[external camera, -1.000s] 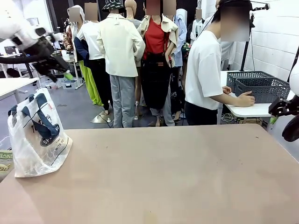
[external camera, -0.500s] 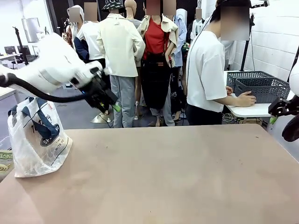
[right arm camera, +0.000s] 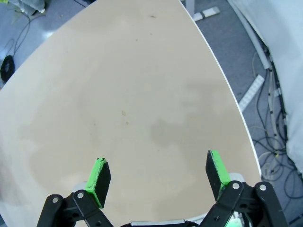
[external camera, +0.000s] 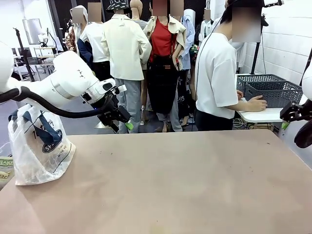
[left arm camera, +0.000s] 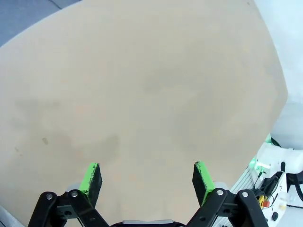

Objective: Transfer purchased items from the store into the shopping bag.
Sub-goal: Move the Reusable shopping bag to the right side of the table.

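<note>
Table point(external camera: 195, 185) bare ahead. Shopping bag point(external camera: 39, 146) upright at near-left edge, mouth up. Left gripper point(left arm camera: 147, 177) poised above tabletop, jaws wide, empty. Right gripper point(right arm camera: 158, 177) likewise wide, empty, at right edge. Best practice: await items from person's baskets point(external camera: 270, 90) before closing.

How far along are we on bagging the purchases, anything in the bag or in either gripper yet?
Nothing looks bagged: the shopping bag stands at the table's left edge, with no purchase visible through its plastic. In hand: nothing. The left gripper hangs open over bare tabletop, and the right gripper is open too. Left: every transfer. The person's hand rests by the grey baskets on the side table, and no items lie on the table.
</note>
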{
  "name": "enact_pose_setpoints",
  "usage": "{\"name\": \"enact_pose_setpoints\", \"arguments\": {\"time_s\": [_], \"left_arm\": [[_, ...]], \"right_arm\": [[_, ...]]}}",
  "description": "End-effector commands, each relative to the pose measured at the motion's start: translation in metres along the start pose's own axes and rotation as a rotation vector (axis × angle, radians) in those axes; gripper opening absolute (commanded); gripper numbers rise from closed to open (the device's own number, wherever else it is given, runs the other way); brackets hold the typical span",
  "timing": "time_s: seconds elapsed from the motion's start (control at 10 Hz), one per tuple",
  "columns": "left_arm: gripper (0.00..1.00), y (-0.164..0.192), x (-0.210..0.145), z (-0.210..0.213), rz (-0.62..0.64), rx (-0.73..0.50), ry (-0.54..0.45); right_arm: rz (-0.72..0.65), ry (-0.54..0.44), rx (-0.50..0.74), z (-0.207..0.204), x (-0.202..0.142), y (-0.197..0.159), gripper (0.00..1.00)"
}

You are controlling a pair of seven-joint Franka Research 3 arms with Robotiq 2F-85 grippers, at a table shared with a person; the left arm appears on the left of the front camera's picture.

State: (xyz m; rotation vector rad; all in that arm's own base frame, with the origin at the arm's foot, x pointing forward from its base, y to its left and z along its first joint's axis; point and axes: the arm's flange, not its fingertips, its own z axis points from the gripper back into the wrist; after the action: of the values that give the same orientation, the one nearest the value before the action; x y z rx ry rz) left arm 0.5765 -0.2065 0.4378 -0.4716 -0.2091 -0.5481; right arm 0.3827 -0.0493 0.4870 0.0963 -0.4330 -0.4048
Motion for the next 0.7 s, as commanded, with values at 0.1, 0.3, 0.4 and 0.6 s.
{"name": "enact_pose_setpoints", "arguments": {"time_s": [0.1, 0.3, 0.4, 0.6], "left_arm": [[1.0, 0.0, 0.0, 0.0, 0.0, 0.0, 0.0], [1.0, 0.0, 0.0, 0.0, 0.0, 0.0, 0.0], [1.0, 0.0, 0.0, 0.0, 0.0, 0.0, 0.0], [1.0, 0.0, 0.0, 0.0, 0.0, 0.0, 0.0]], "right_arm": [[0.01, -0.005, -0.003, -0.001, 0.0005, -0.0012, 1.0], [0.01, -0.005, -0.003, -0.001, 0.0005, -0.0012, 1.0], [0.01, -0.005, -0.003, -0.001, 0.0005, -0.0012, 1.0], [0.01, -0.005, -0.003, -0.001, 0.0005, -0.0012, 1.0]]}}
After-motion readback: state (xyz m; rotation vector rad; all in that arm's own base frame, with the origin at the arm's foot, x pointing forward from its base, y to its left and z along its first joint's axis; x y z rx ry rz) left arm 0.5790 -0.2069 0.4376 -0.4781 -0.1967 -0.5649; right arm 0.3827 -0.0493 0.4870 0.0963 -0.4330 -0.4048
